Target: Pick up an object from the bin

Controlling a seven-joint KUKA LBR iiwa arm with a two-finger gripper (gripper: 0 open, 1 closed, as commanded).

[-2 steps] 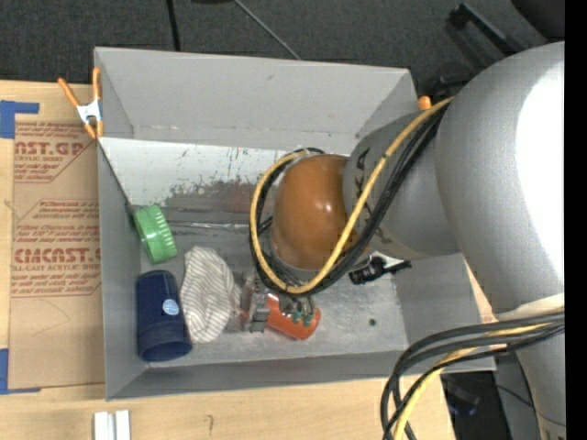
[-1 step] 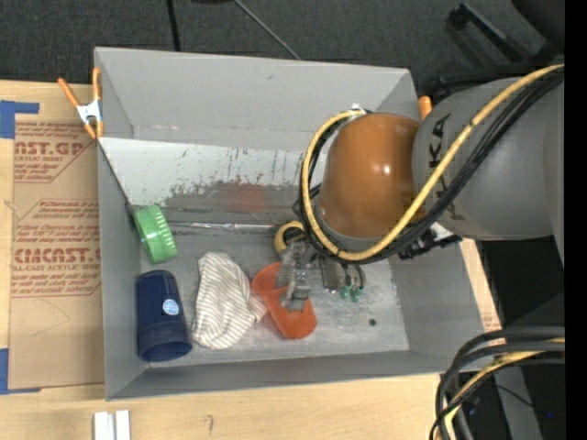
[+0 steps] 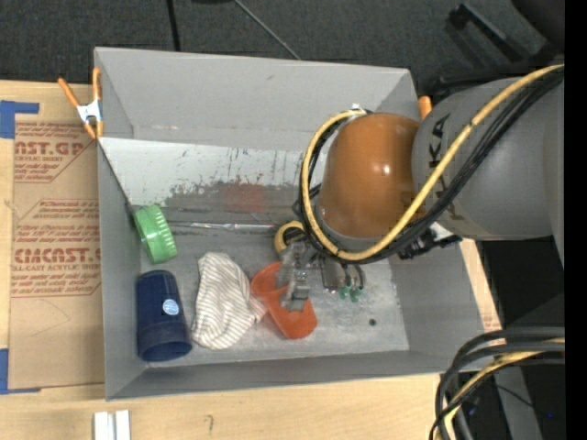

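Camera view: pick not done; orange cup (image 3: 295, 322) lies on its side on the bin (image 3: 422, 328) floor, front middle, beside the striped cloth (image 3: 220, 301); my gripper (image 3: 296, 287) sits low over it; spread or clamped, can't tell. Grasp and lift are left, I judge; arm (image 3: 495, 154) in from the right, wrist pointing down.

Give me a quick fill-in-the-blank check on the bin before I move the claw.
1. The claw is over a ____ plastic piece.
2. The crumpled striped cloth beside that piece is mostly ____.
3. The ribbed round lid near the bin's left wall in this view is ____.
4. The cup lying below that lid is dark ____.
Missing words: orange; white; green; blue.
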